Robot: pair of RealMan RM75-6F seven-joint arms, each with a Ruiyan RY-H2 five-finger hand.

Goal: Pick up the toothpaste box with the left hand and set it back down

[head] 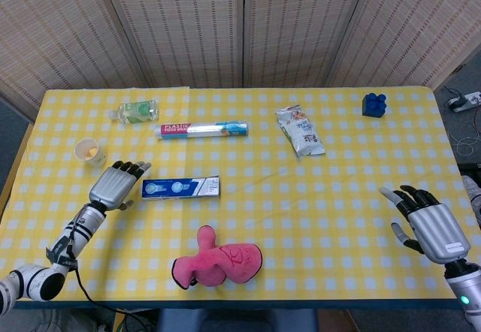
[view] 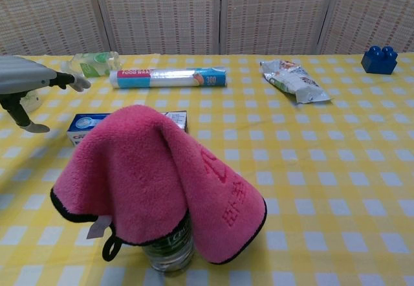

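The toothpaste box (head: 181,188) is a long blue and white carton lying flat on the yellow checked cloth, left of centre. In the chest view only its ends (view: 86,123) show behind the pink towel. My left hand (head: 116,184) hovers just left of the box's left end, fingers extended and apart, holding nothing; the chest view shows this left hand (view: 29,79) at the far left. My right hand (head: 424,220) is open near the table's right front corner, far from the box.
A pink towel (head: 218,261) draped over a bottle stands in front of the box. A paper cup (head: 90,152) sits left of my left hand. Behind lie a plastic wrap roll (head: 201,129), a small bottle (head: 137,111), a snack bag (head: 301,131) and a blue block (head: 374,104).
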